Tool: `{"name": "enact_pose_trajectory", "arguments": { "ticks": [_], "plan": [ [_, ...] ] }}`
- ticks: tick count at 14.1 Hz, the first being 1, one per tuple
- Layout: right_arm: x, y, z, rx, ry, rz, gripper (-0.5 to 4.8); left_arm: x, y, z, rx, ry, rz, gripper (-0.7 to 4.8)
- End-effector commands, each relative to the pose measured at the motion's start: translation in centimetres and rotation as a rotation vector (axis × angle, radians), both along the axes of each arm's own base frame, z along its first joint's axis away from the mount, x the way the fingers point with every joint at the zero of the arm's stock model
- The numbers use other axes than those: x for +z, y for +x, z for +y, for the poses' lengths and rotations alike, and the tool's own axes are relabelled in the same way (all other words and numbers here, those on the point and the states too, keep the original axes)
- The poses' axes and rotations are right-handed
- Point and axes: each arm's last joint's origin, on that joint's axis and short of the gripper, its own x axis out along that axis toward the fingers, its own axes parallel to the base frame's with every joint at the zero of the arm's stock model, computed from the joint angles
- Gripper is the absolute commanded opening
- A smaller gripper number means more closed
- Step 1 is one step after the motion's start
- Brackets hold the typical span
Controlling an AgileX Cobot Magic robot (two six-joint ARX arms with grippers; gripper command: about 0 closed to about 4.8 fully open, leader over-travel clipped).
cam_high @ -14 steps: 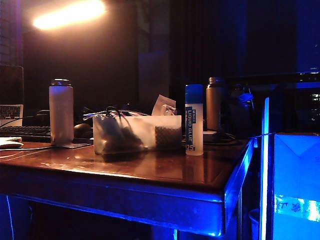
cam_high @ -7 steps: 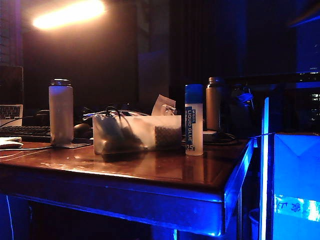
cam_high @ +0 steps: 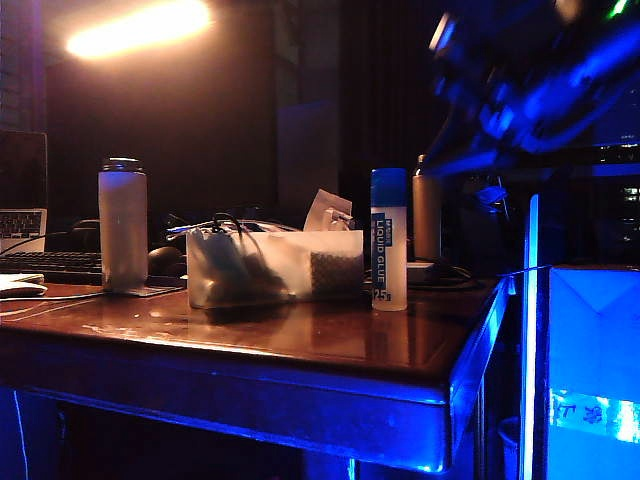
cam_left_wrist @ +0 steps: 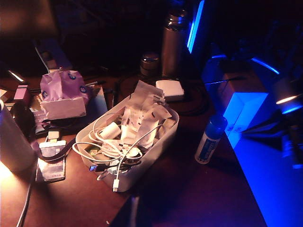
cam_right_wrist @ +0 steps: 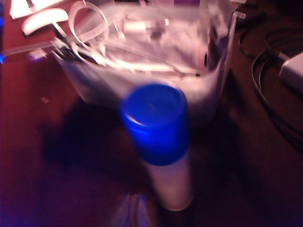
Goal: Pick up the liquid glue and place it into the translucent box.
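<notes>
Item: liquid glue (cam_high: 388, 240). It stood upright on the counter (cam_high: 300, 340), long axis vertical, blue cap uppermost, just beside the right end wall of the translucent box (cam_high: 275, 265) as the exterior view showed it, with no clear gap visible between them. It was not yet lifted.

Item: translucent box. It sat open-topped on the counter, already holding white cables and paper strips (cam_left_wrist: 130, 137); spare room lay mostly above the heap.

Item: right gripper. It hung high over the right end of the counter, part of a blurred blue mass of arm (cam_high: 520, 90) in the exterior view; the fingertips themselves could not be picked out there. The right wrist view looked down at a slant on the glue's cap (cam_right_wrist: 154, 118) and side, so the bottle lay below and ahead of this gripper. Its jaws were closed, empty, and would likely need to spread before descending round the cap.

Item: left gripper. It was not visible in any view; whether open or closed could not be told. Its wrist camera stood well back, above the box.

Nearer arm: the right.
</notes>
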Motion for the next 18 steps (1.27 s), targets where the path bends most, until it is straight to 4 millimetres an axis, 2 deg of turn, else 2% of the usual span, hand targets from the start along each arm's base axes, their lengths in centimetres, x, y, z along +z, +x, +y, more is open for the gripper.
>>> {"name": "enact_pose_trajectory", "arguments": {
  "ticks": [1,11,16,18],
  "plan": [
    [-1.5,1.2,0.3,0.011,-0.02,-0.012,4.79,0.4,-0.2,0.0,-0.003,-0.007,-0.021,-0.05],
    [-5.7,4.0,1.9,0.032,-0.018,-0.103,4.79,0.3,-0.2,0.0,-0.003,-0.007,-0.02,-0.05],
    [-6.8,6.2,3.1,0.013,-0.029,-0.11,4.79,0.3,-0.2,0.0,-0.003,-0.007,-0.02,-0.05],
    [-6.8,6.5,3.1,-0.006,-0.038,-0.112,4.79,0.3,-0.2,0.0,-0.003,-0.007,-0.02,-0.05]
  ]
}}
